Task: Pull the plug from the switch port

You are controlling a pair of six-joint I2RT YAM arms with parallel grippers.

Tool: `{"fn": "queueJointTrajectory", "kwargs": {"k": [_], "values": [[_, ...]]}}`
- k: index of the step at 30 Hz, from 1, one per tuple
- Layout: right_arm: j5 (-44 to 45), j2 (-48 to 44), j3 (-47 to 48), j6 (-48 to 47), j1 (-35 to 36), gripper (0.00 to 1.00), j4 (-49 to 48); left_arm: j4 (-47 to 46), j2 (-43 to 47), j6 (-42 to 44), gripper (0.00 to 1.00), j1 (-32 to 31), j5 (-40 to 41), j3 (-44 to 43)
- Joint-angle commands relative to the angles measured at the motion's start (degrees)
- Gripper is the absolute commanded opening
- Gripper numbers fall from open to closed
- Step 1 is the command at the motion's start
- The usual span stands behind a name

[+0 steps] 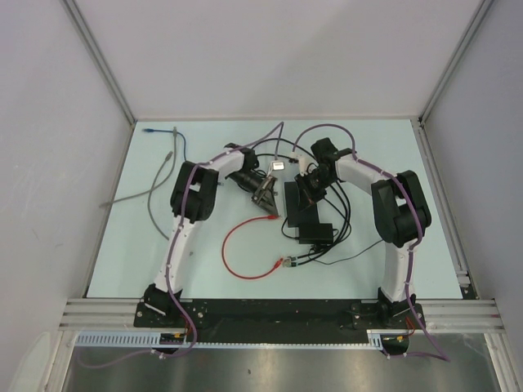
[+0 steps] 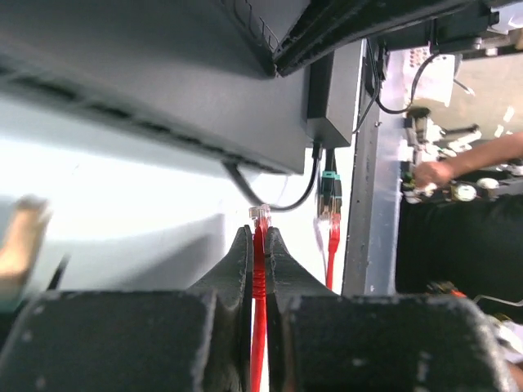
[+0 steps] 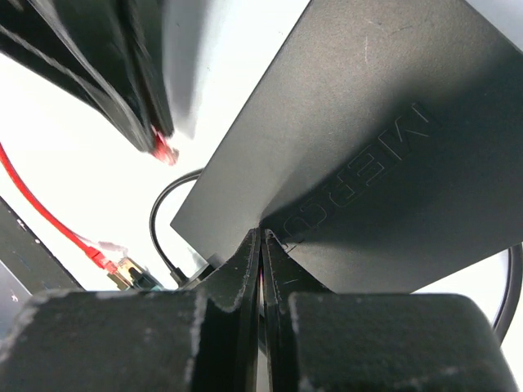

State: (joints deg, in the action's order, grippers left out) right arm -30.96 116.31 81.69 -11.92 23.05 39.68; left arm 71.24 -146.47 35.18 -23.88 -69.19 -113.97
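The left gripper (image 2: 260, 232) is clamped tight on the plug (image 2: 260, 216), whose clear tip pokes just past its fingertips. The plug is out of its port and hangs apart from the switch (image 3: 368, 147), which lies close ahead of that gripper. The right gripper (image 3: 261, 238) is fully closed with nothing between its fingers. Its tips touch the switch's top face near a corner.

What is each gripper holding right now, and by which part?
The left gripper pinches the red cable just behind its clear plug. The right gripper is shut, holding nothing visible, its tips against the switch.
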Motion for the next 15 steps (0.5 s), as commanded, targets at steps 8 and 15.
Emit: {"fn": "queueJointTrajectory", "kwargs": {"k": [8,15], "values": [[10.4,0.2,-0.8,-5.2,-1.0,0.08,-2.6,3.2,15.2,3.4,0.0,10.9,12.7,-5.6],[12.2,-4.4,5.7,-8.4,-4.1,0.08,-3.4,2.8,15.1,1.3,0.0,18.8,24.9,-18.1]]}}
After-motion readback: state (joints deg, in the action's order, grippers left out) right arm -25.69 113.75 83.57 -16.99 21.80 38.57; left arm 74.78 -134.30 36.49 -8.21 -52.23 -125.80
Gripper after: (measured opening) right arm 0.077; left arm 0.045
